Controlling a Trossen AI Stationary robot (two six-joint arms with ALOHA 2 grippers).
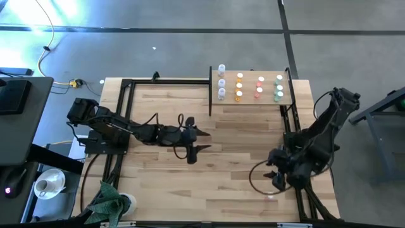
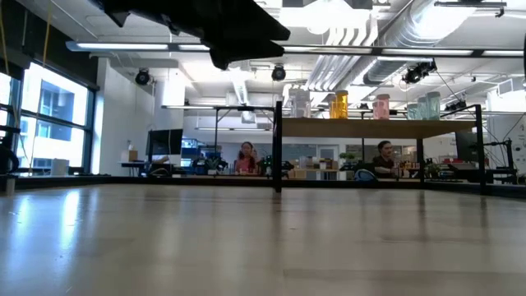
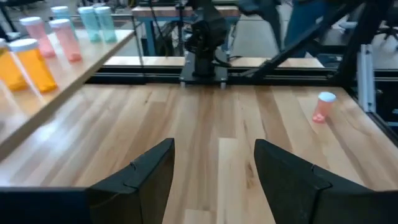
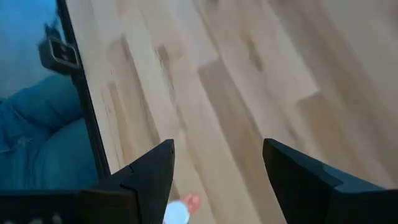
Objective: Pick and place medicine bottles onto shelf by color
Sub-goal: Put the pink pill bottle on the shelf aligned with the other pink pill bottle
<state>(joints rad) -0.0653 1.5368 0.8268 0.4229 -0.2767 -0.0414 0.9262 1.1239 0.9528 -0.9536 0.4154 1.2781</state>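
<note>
Left pincer [image 1: 201, 140]: hovering spread, empty, over open mid-desk [image 1: 240, 171].
Right pincer [image 1: 273, 179]: spread, empty, at desk's right edge, above pink bottle [image 4: 185, 206].
Shelf [image 1: 253, 101]: sitting at far edge.

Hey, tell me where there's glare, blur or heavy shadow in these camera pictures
High view: bright glare at the top left corner of the floor, and the medicine bottles on the shelf look washed out. Low view: the arm overhead is a black silhouette against ceiling lights, the near tabletop soft. Right wrist view: blurred throughout. Left wrist view: the pink bottle is fairly crisp.
</note>
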